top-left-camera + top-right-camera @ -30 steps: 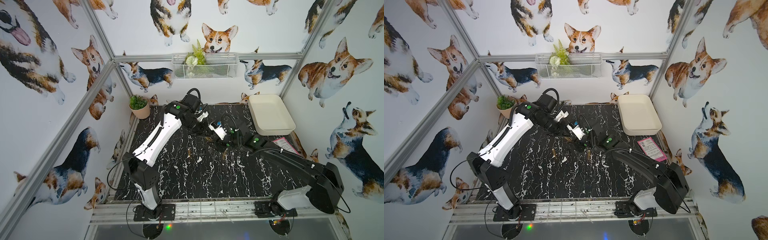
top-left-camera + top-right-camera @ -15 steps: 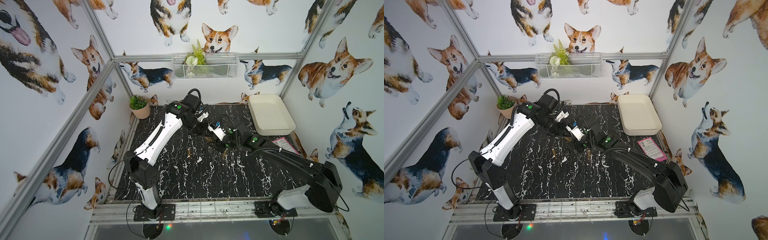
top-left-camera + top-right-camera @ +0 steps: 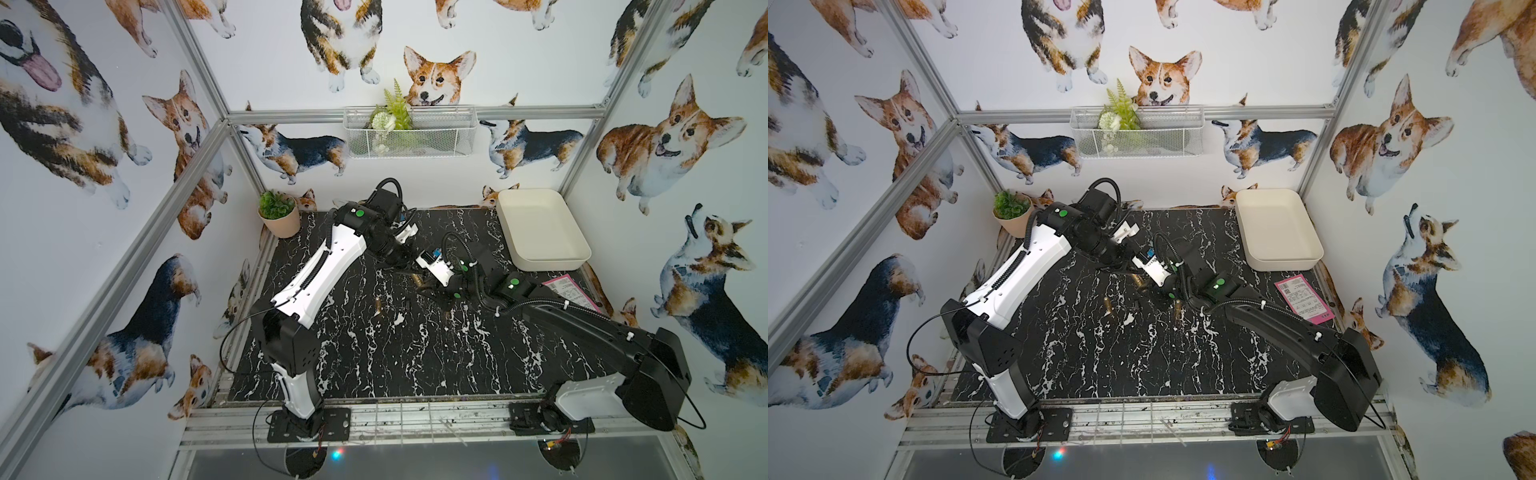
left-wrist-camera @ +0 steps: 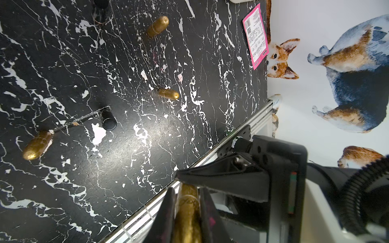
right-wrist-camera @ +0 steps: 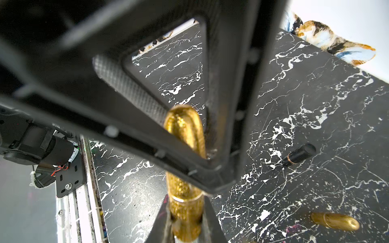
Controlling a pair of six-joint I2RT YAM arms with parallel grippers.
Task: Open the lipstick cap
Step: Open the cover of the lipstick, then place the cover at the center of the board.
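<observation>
Look, the left gripper (image 4: 187, 189) and right gripper (image 5: 185, 197) both clench one gold lipstick (image 5: 185, 130) end to end (far basket (image 3: 449, 137) holds a fern (image 3: 395, 106)).

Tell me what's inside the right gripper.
A gold lipstick, clamped in the right gripper, while the left gripper grips its other end. The jaws cover the sides of the stretch they pinch, and the lipstick's tip shows beyond them.
</observation>
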